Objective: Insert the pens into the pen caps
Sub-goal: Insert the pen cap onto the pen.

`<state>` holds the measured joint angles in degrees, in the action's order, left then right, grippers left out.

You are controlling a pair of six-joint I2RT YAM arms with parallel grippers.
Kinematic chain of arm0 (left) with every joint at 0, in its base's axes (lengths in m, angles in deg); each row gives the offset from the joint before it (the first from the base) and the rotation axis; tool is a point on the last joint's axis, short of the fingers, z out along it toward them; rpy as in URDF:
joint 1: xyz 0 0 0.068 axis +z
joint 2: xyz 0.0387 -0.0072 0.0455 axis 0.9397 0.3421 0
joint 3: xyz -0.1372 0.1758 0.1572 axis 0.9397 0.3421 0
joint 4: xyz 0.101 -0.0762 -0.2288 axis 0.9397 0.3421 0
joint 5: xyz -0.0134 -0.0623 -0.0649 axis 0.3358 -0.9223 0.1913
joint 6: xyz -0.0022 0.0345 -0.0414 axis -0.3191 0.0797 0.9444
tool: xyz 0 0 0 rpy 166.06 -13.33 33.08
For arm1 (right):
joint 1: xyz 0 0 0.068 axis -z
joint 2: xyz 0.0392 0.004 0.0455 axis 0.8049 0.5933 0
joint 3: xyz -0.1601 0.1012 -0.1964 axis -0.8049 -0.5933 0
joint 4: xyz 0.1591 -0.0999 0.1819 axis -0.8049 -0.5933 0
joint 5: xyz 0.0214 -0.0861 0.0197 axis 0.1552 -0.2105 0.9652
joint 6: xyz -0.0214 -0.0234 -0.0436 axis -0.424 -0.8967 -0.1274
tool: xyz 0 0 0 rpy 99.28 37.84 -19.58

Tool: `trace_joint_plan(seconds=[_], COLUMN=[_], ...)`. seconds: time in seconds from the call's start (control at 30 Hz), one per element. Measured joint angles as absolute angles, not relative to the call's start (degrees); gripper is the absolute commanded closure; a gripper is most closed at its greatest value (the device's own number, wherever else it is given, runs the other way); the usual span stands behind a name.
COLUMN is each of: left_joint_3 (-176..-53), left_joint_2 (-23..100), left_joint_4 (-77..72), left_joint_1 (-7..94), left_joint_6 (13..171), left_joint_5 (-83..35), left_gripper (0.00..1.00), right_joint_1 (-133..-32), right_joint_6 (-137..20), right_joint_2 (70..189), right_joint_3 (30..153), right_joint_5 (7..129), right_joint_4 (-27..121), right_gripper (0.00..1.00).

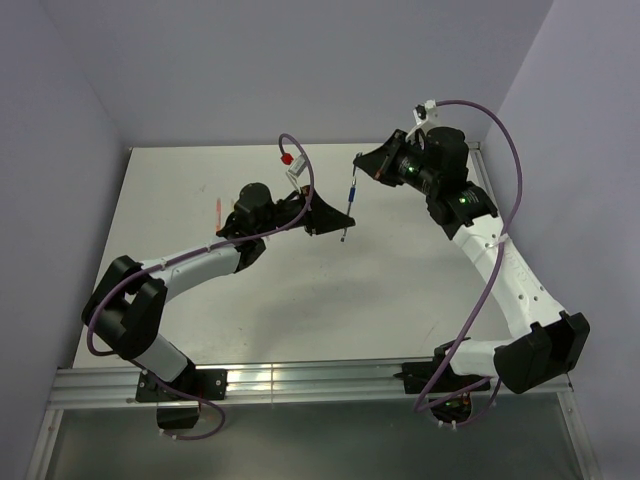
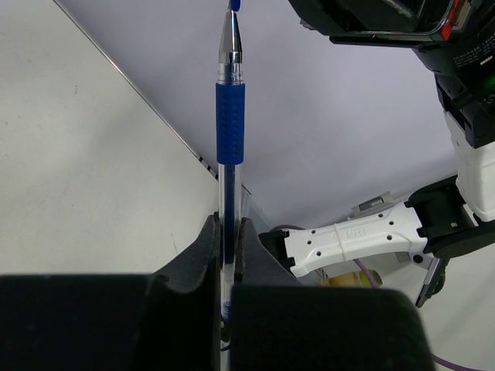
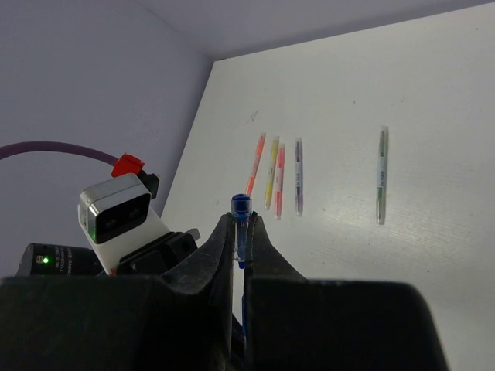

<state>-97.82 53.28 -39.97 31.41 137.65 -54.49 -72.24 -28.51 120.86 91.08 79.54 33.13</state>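
My left gripper (image 2: pixel 227 224) is shut on the clear barrel of a blue pen (image 2: pixel 230 124) and holds it in the air, tip pointing at my right gripper. My right gripper (image 3: pixel 241 220) is shut on a dark blue pen cap (image 3: pixel 241 205). The pen's tip meets the cap's (image 2: pixel 233 4) open end; how deep it sits is hidden. From above, the pen (image 1: pixel 349 203) spans between left gripper (image 1: pixel 332 222) and right gripper (image 1: pixel 361 166). On the table lie orange (image 3: pixel 255 162), yellow (image 3: pixel 271 174), red-pink (image 3: pixel 279 179), purple (image 3: pixel 298 176) and green (image 3: pixel 380 176) pens.
The white table (image 1: pixel 400 290) is boxed by lilac walls on three sides. One red-pink pen (image 1: pixel 218 213) shows left of my left arm from above; the other pens are hidden under it. The left wrist camera (image 3: pixel 116 216) sits close beside my right fingers.
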Motion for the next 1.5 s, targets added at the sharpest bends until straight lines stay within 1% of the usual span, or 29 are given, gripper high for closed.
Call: trace_joint_plan(seconds=[1.5], left_joint_3=[-97.8], left_joint_2=[52.1], left_joint_4=[-39.7], left_joint_1=[32.5], left_joint_6=[136.6], left_joint_5=[-54.4], left_gripper=[1.0], right_joint_1=[-74.5], right_joint_6=[-29.4], right_joint_2=[121.3], right_joint_3=[91.1], right_joint_5=[78.4], right_joint_4=[32.5], right_gripper=[1.0])
